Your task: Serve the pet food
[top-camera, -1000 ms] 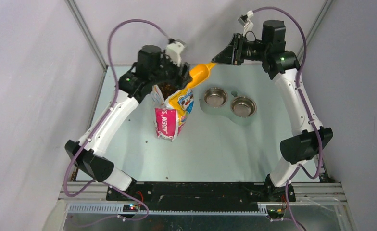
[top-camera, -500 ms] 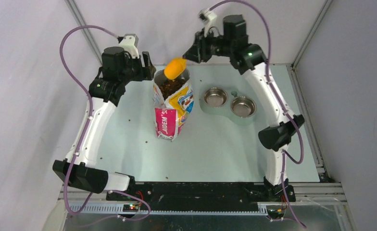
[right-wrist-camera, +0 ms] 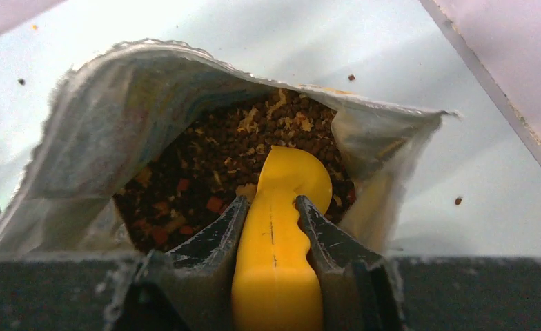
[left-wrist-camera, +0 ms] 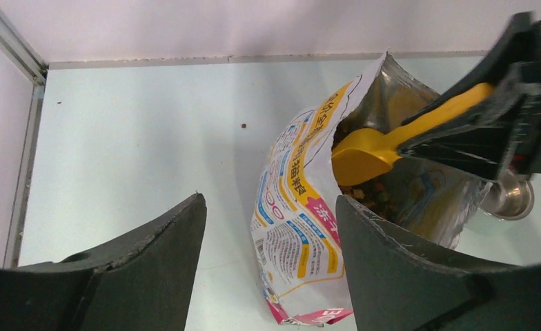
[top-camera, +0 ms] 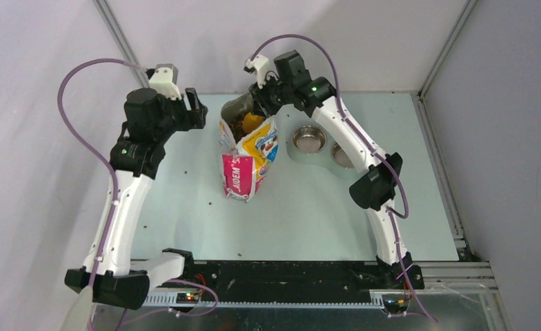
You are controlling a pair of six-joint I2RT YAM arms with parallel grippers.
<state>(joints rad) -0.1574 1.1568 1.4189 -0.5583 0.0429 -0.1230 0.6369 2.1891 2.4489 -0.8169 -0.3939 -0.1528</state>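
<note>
R end effector (right-wrist-camera: 271, 201) is clamping the yellow scoop (right-wrist-camera: 292, 172), dipping it into kibble (right-wrist-camera: 254, 141) just ahead, inside the open bag (left-wrist-camera: 302, 207). L end effector (left-wrist-camera: 269, 200) is hanging wide open, bag ahead of it, not touching. Risk: scoop dragging bag wall, tipping the unsupported bag.

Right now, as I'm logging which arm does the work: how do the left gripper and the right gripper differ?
The left gripper is open and empty; the right gripper is shut on the handle of the yellow scoop. The left gripper hangs beside the bag, clear of it; the right gripper is at the bag's open mouth, the scoop's bowl down at the pet food. Both are dark and face the bag.
</note>
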